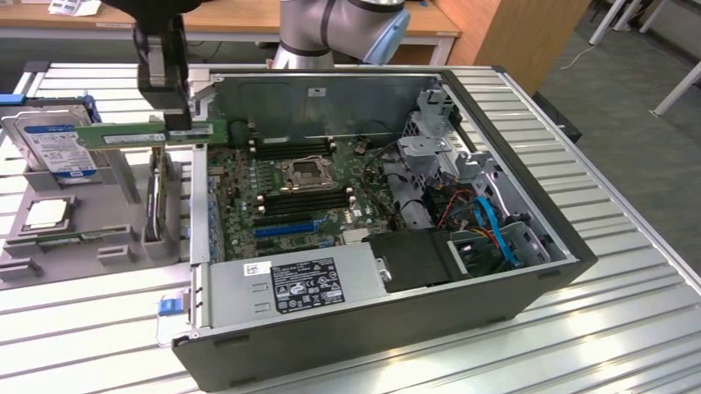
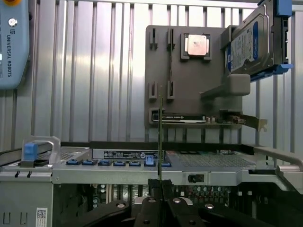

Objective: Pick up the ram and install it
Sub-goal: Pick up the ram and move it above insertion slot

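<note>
An open computer case lies on the slatted metal table, motherboard exposed. In the exterior view a grey holder at the case's nine o'clock carries a hard drive. At its ten o'clock hangs the gripper, fingers clamped on the ram. The ram is a long, thin green stick, held level on edge, above the case wall.

Exterior high, wide; wrist seemingly downward.
</note>
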Available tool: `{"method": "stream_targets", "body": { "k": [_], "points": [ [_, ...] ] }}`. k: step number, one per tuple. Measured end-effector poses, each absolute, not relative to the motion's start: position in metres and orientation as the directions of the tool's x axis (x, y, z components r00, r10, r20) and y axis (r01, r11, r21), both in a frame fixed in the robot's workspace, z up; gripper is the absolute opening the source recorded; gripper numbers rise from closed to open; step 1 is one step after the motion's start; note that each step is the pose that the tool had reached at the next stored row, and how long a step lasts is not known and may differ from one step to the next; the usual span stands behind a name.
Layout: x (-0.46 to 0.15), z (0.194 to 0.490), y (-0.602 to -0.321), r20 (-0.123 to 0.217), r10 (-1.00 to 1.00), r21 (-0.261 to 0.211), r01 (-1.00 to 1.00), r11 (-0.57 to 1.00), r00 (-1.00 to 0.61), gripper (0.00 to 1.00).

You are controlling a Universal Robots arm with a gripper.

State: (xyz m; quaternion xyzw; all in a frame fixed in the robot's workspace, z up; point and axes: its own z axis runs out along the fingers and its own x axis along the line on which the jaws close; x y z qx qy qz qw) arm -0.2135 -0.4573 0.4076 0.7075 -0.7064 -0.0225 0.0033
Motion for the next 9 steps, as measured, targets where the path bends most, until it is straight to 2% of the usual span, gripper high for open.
{"method": "stream_targets", "body": {
  "k": [9],
  "points": [
    [-0.192, 0.408, -0.457, -0.027, -1.000, 0.037, -0.999, -0.002, 0.001, 0.12]
  ]
}}
